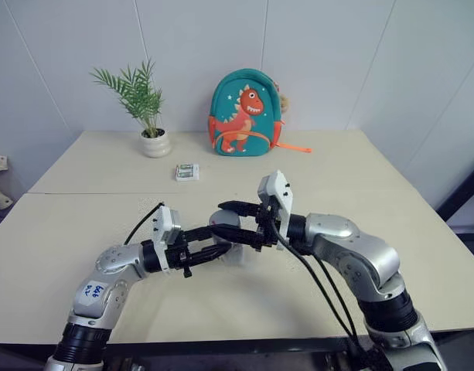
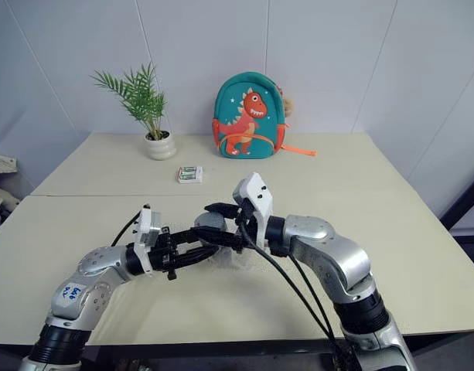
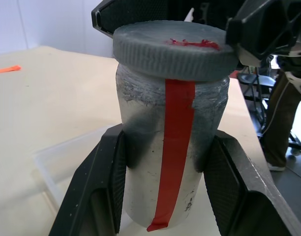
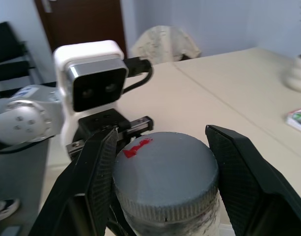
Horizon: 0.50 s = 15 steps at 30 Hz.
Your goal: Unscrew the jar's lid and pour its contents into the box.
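The silvery jar [image 3: 140, 123], with a red strip down its side, stands upright and raised above the table. My left gripper [image 3: 167, 142] is shut on its body, one black finger on each side. The grey ribbed lid [image 4: 165, 167] sits on the jar's top with a red mark on it. My right gripper [image 4: 162, 135] comes in from the right at lid height and is shut on the lid's rim. The clear box [image 3: 52, 162] lies on the table just below and behind the jar. The contents are hidden inside the jar.
A potted plant [image 1: 155, 143] and a teal dinosaur backpack [image 1: 246, 114] stand at the table's far edge by the wall. A small green-and-white packet [image 1: 187, 171] lies in front of them. The beige table [image 1: 82, 232] stretches out on both sides of the arms.
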Available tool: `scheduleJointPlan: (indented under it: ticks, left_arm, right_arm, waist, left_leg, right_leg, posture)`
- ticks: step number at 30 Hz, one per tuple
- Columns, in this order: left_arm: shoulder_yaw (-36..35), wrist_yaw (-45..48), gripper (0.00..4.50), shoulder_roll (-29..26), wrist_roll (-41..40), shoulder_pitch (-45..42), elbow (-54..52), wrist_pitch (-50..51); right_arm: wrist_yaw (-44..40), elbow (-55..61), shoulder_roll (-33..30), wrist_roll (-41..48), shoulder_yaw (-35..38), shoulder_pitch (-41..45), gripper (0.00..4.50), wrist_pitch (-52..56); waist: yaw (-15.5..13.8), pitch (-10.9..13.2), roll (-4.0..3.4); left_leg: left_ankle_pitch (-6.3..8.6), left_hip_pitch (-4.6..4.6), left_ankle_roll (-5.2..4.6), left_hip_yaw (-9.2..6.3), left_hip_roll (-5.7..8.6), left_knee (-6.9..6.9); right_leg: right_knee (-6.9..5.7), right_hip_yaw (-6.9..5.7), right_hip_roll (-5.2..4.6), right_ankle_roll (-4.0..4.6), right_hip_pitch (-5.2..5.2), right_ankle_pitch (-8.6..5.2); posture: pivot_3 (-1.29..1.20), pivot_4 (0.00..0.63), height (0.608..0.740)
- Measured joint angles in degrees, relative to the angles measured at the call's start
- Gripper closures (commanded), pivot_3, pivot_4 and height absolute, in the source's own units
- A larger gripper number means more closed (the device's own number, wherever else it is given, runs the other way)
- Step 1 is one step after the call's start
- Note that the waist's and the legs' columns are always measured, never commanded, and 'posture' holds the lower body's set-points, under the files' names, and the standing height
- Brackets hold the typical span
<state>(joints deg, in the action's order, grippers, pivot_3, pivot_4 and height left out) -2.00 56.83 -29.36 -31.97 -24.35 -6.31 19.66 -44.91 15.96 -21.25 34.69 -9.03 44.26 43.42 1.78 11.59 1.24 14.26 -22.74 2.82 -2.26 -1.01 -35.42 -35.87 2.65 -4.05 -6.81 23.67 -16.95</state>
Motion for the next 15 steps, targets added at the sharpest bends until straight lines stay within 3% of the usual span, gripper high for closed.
scheduleJointPlan:
  ticks: [8, 15]
  left_arm:
    - [0.77, 6.12, 2.62, -3.8, -2.16, -1.78, -2.34, 3.24]
    - [-0.06, 8.79, 2.62, -8.14, -4.62, -0.45, -4.57, 5.9]
  right_arm:
    - [-21.7, -11.64, -4.85, 1.82, -1.95, 8.48, 1.97, -2.45]
    - [-30.24, -16.91, -4.88, 0.67, -4.67, 10.57, 1.97, -6.88]
  waist:
    - [0.08, 0.0, -0.01]
    - [-0.06, 0.01, -0.02]
  left_leg:
    - [0.01, -0.02, -0.01, -0.02, -0.01, -0.1]
    - [0.01, -0.04, -0.01, -0.02, -0.04, -0.14]
  right_leg:
    - [0.01, 0.0, 0.03, 0.0, -0.02, 0.0]
    - [-0.01, 0.0, 0.05, 0.0, -0.01, 0.0]
  posture:
    - [0.0, 0.15, 0.74]
    - [0.0, 0.15, 0.74]
